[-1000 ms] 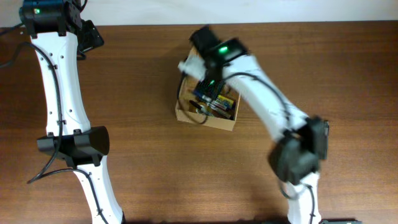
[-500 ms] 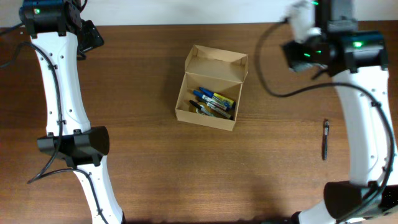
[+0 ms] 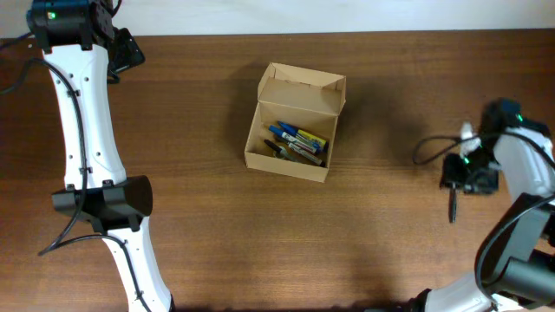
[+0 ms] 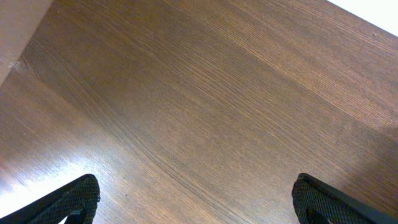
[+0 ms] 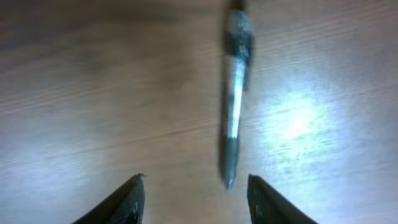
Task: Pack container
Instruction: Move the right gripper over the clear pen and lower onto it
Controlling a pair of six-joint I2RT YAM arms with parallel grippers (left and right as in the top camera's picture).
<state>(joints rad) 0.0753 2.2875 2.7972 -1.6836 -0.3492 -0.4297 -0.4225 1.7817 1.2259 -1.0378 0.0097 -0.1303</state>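
The container (image 3: 295,165) is a tan cardboard box at mid-table, its flap lid (image 3: 303,87) standing open at the back, with several pens (image 3: 297,143) inside. A dark pen (image 3: 451,208) lies loose on the table at the right. My right gripper (image 3: 458,184) hovers over that pen's far end. In the right wrist view the pen (image 5: 235,93) lies on the wood, its tip reaching between the open fingertips (image 5: 270,202), untouched; the right gripper (image 5: 196,199) holds nothing. My left gripper (image 3: 128,50) is at the far left corner, and in its wrist view the left gripper (image 4: 196,202) is wide open over bare wood.
The left arm's white links (image 3: 87,147) run down the table's left side. The right arm's base (image 3: 395,310) stands at the lower right. A pale wall strip (image 3: 260,13) borders the table's far edge.
My right arm left the box, swung to the back right, then came down at the right side over the loose pen. Its jaws narrowed a little. The left arm stayed still.
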